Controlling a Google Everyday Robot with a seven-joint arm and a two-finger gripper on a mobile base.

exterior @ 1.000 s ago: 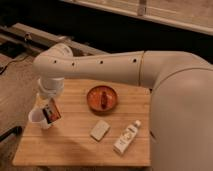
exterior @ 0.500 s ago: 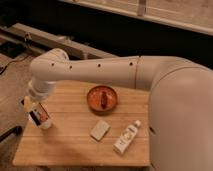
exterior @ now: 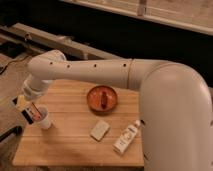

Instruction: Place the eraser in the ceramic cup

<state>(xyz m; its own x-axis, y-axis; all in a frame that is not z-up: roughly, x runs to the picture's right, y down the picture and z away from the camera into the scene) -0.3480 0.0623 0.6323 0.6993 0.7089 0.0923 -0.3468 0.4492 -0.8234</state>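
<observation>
My claw (exterior: 30, 107) grips one eraser (exterior: 35, 113) at one cup (exterior: 45, 121); the tabletop (exterior: 65, 147) also carries one bowl (exterior: 92, 101), one block (exterior: 100, 130), one bottle (exterior: 126, 138).

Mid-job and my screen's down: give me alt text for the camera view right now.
The gripper, at the left edge of the wooden table, holds the eraser tilted over the ceramic cup. An orange bowl sits mid-table, with a tan block and a white bottle lying nearer the front.

A wooden table (exterior: 70, 145) stands on the floor (exterior: 11, 75) before a dark wall (exterior: 125, 30).
</observation>
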